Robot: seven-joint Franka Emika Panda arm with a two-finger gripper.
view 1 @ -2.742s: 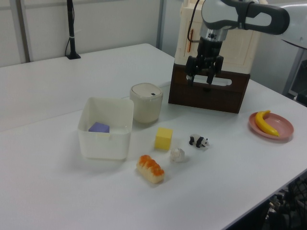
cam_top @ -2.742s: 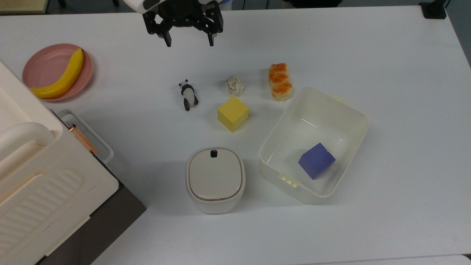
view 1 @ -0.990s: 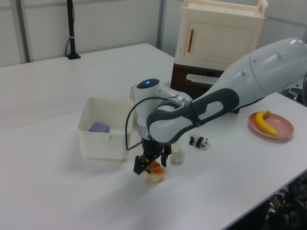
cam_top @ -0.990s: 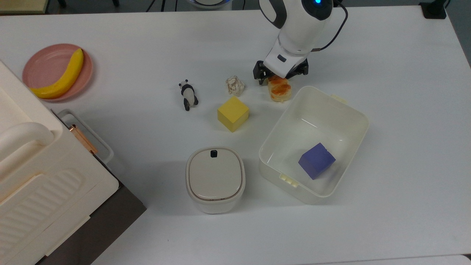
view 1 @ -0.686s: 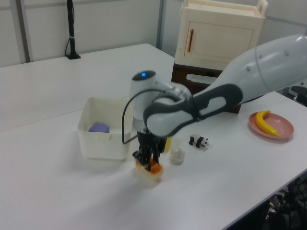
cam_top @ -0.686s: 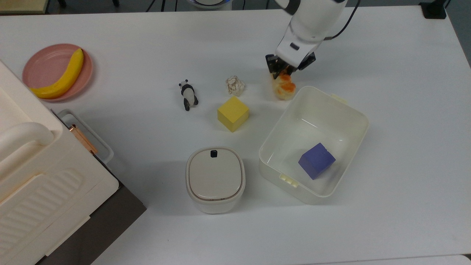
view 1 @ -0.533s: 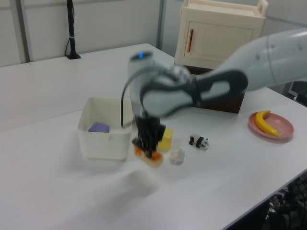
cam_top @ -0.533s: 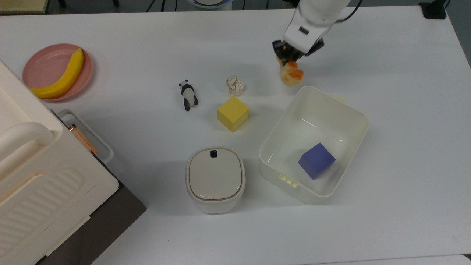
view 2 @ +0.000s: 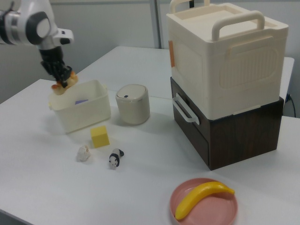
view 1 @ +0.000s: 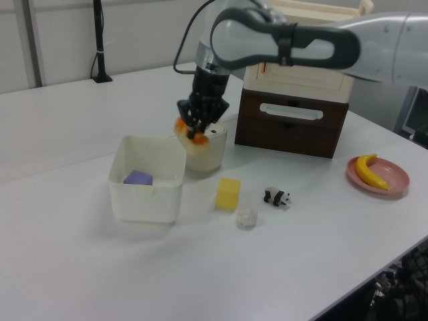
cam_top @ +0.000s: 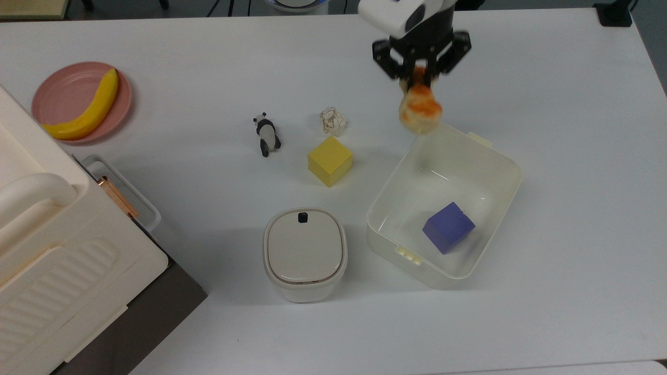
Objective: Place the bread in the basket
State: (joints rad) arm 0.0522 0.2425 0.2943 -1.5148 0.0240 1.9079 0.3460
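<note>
The bread (cam_top: 420,110), a cream loaf with an orange glazed top, hangs in the air with my gripper (cam_top: 419,78) shut on its middle. In the top view it dangles over the far corner of the basket (cam_top: 500,151), a cream-white tub with a purple cube (cam_top: 448,227) inside. The left view has the bread (view 1: 191,136) above the basket's (view 1: 148,197) right rim, gripper (view 1: 196,124) pointing down. The right view shows the bread (view 2: 62,86) at the basket's (view 2: 89,117) left end, under the gripper (view 2: 63,78).
A yellow cube (cam_top: 330,161), a paper ball (cam_top: 333,120) and a toy panda (cam_top: 267,135) lie left of the basket in the top view. A white lidded bin (cam_top: 305,253) stands nearer. A banana (cam_top: 86,108) rests on a pink plate (cam_top: 60,94). A cream box (cam_top: 47,260) fills the top view's lower left.
The gripper came down on the bread, shut on it and lifted it off the table. It has since risen and carried the loaf to above the basket's far corner.
</note>
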